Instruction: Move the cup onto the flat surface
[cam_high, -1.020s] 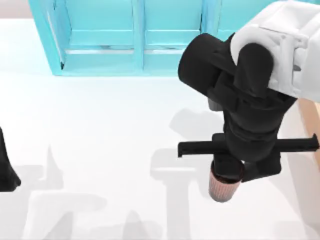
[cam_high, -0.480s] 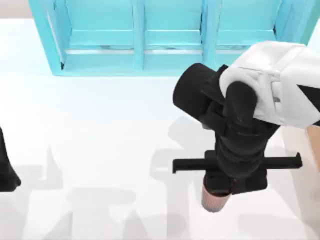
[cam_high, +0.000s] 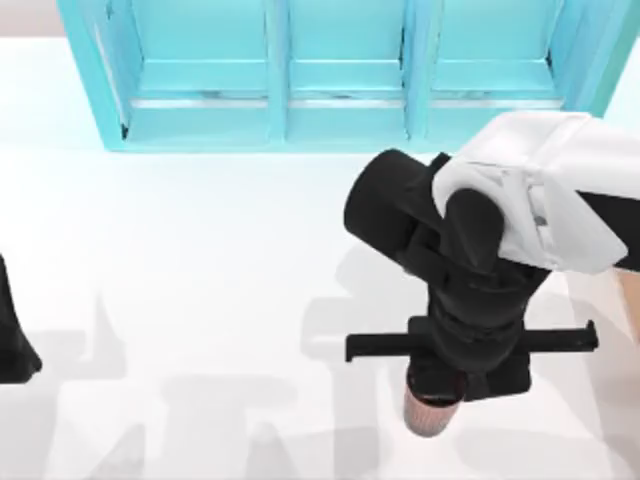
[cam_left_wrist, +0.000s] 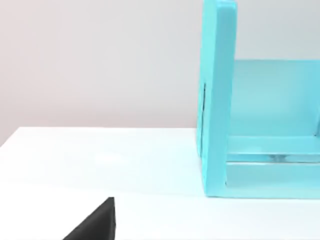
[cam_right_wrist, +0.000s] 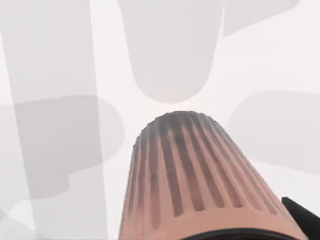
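The copper-brown ribbed cup (cam_high: 429, 413) hangs from my right gripper (cam_high: 437, 388), which is shut on its upper part at the front right of the flat surface (cam_high: 200, 260), the white tabletop. In the right wrist view the cup (cam_right_wrist: 195, 185) points base-first down at the tabletop (cam_right_wrist: 60, 60), and its shadow lies just beyond it. A dark fingertip (cam_right_wrist: 304, 216) shows beside the rim. I cannot tell whether the base touches the surface. My left gripper (cam_high: 12, 340) is parked at the left edge.
A turquoise compartmented shelf unit (cam_high: 300, 80) runs along the back of the table, and its end wall (cam_left_wrist: 219, 100) stands close in the left wrist view. The white tabletop stretches wide between the two arms.
My right arm has carried the cup a little to the left and toward the table's front edge. The left arm has not moved.
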